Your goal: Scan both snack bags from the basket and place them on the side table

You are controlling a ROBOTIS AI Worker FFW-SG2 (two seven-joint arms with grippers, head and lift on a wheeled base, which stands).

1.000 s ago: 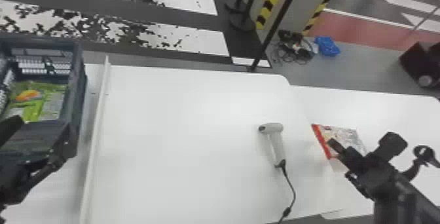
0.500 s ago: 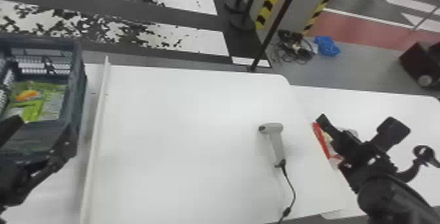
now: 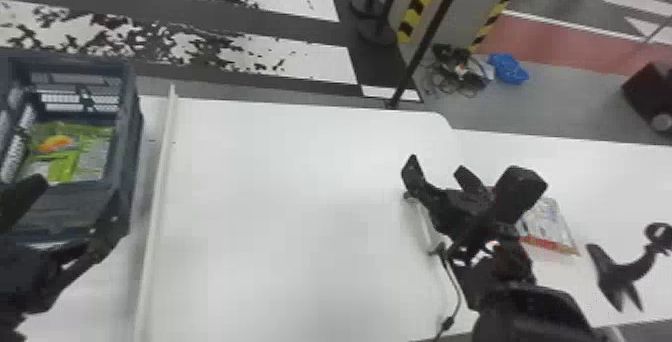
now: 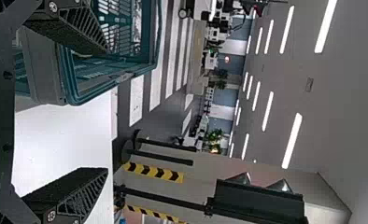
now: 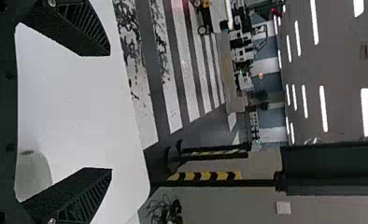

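Note:
In the head view my right gripper (image 3: 440,172) is over the scanner (image 3: 425,222), which it partly covers. Its fingers stand apart, as they do in the right wrist view (image 5: 108,112), where part of the scanner (image 5: 36,173) lies near one finger. One snack bag (image 3: 546,225), white with red, lies on the side table (image 3: 615,181), partly behind the right arm. A green snack bag (image 3: 90,158) lies in the basket (image 3: 131,131) at the left. My left gripper (image 3: 67,203) stays open by the basket's near side; its fingers (image 4: 79,28) show beside the basket (image 4: 107,81) in the left wrist view.
A raised white strip (image 3: 159,191) runs along the main table (image 3: 280,206), between the basket and the scanner. The scanner's cable (image 3: 456,286) trails toward the near edge. Barrier posts (image 3: 440,21) stand on the floor beyond the tables.
My right gripper has moved left from the snack bag on the side table to above the scanner, with nothing held. The left arm has kept still.

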